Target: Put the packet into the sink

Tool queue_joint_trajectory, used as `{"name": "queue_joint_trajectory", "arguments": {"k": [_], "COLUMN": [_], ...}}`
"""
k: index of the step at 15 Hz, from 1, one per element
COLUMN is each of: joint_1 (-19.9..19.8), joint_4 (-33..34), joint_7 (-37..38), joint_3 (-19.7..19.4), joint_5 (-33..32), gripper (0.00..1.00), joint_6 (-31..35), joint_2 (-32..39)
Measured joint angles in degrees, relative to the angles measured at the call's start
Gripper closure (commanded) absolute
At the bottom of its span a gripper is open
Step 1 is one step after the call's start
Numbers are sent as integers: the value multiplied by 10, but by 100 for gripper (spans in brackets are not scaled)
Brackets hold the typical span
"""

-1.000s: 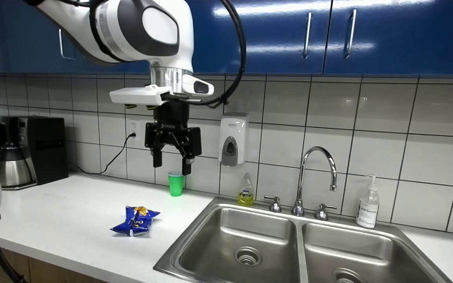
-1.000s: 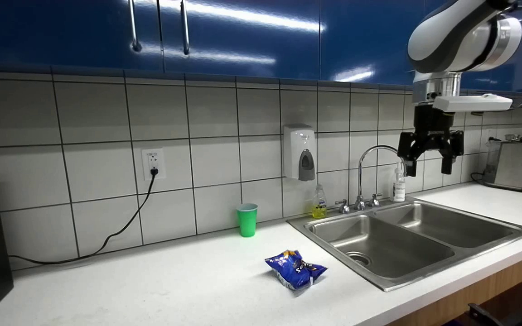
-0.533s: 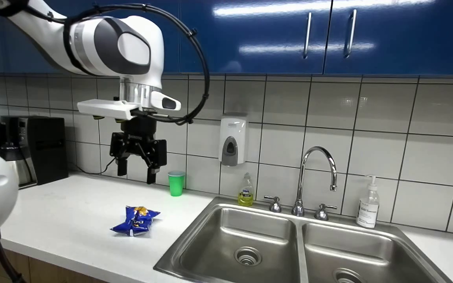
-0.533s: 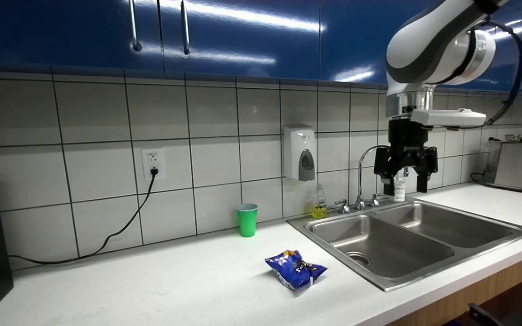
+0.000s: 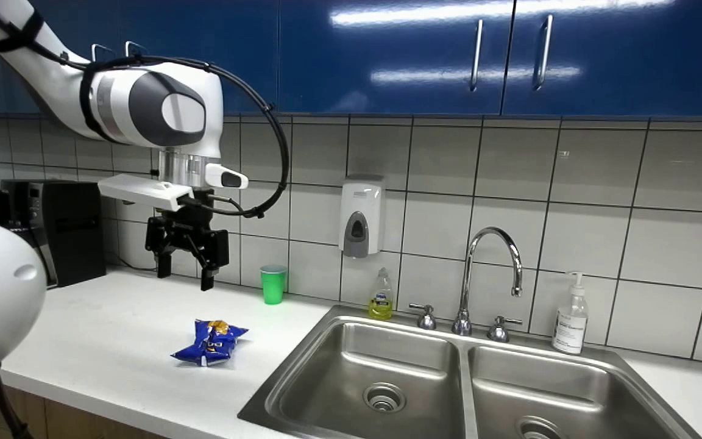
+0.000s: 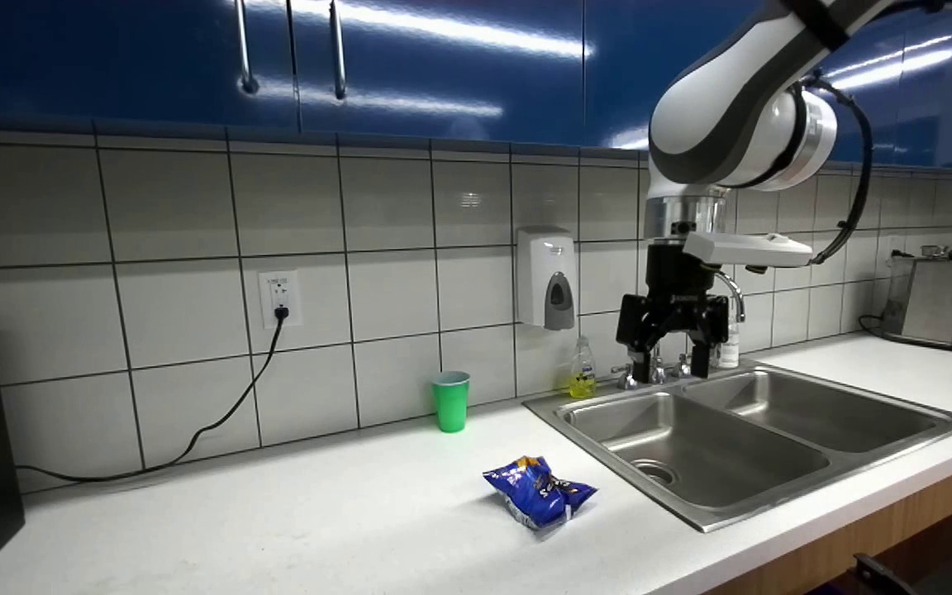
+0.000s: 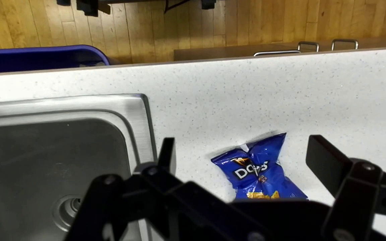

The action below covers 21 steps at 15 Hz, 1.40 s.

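One crumpled packet [image 7: 261, 172] is laid on the counter [image 5: 107, 335], near the sink [image 5: 465, 372]. One hand [image 6: 670, 366], spread wide, nothing grasped, is positioned higher up. Packet's pinched middle is best centred before lowering, then squeezed lightly.

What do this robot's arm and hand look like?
The arm is rounded and mostly white, with dark grey panels and black bands. A black cable loops beside it. Lower down come a silvery metal collar and a flat white housing. The hand is black and angular, with two jointed fingers ending in blocky tips; its pale lettering is too small to read.
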Motion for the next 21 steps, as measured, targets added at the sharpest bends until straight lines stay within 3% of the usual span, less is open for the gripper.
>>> {"name": "queue_joint_trajectory", "arguments": {"k": [9,21], "joint_1": [29,56], "joint_4": [-4,27], "joint_7": [0,0], "joint_3": [24,53], "joint_5": [7,8], "gripper": [0,0], "joint_6": [182,302], "joint_2": [166,301]}}
